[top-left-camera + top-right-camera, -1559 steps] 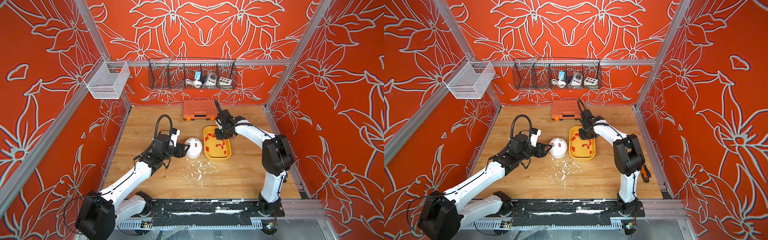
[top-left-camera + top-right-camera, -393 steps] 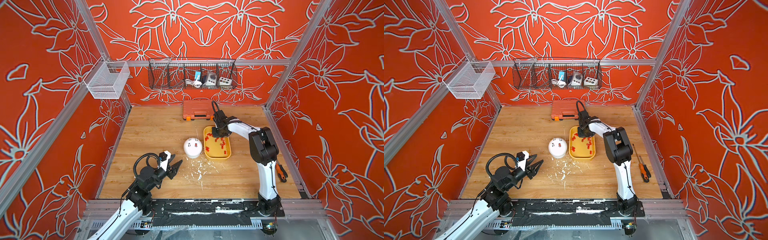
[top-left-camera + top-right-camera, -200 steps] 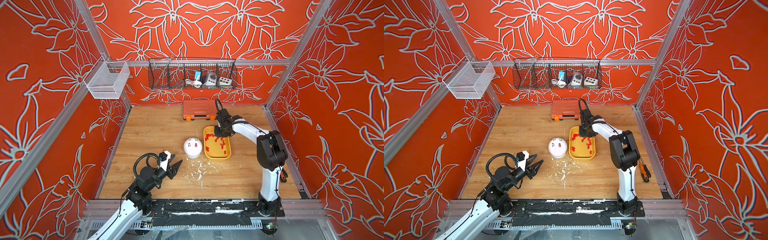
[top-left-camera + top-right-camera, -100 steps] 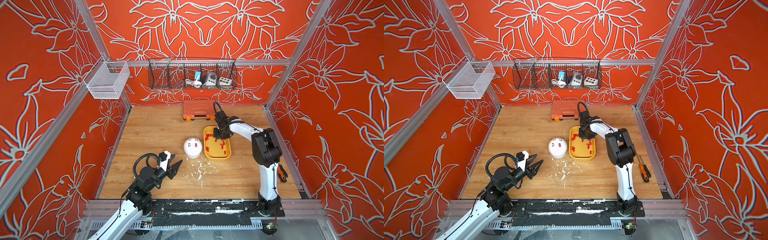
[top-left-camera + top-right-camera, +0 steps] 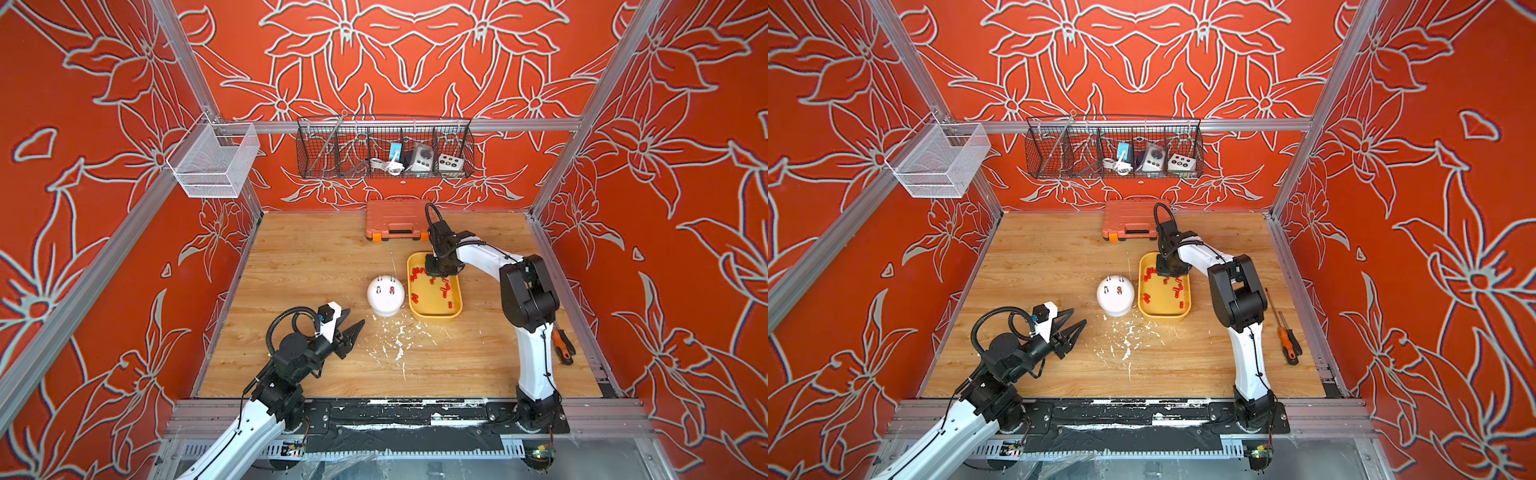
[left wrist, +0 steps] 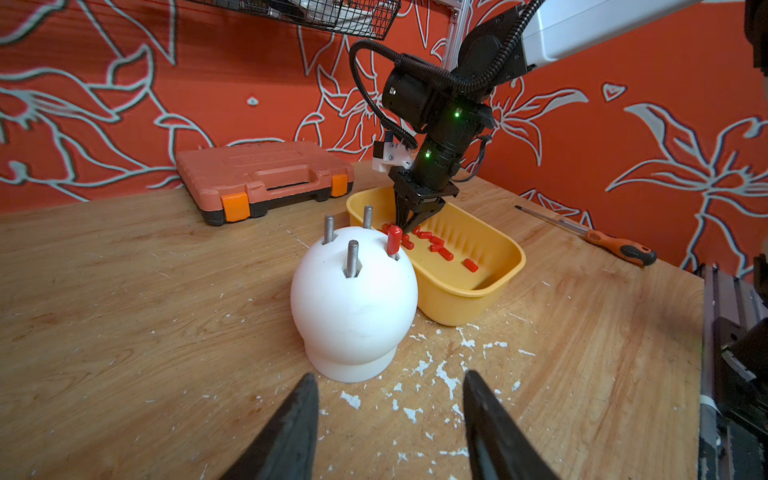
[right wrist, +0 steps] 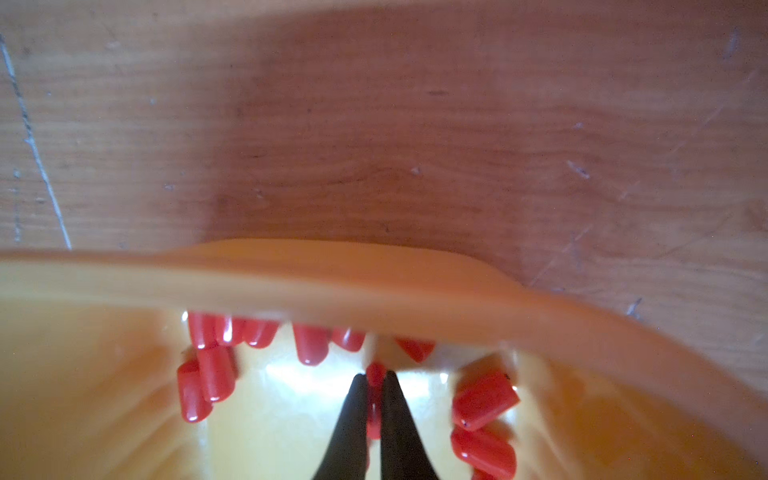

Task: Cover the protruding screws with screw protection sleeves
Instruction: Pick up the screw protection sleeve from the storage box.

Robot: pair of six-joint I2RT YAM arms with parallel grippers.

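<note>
- Centre-right of a top view, inside the tray (image 5: 434, 316), my right claw (image 5: 433, 272) pinches one sleeve (image 7: 375, 371).
- Lower left, my left claw (image 5: 356, 316) gapes, empty.

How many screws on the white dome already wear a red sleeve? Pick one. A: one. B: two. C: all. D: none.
A: the left wrist view shows one red sleeve capping a screw on the white dome, with three grey screws bare.
</note>
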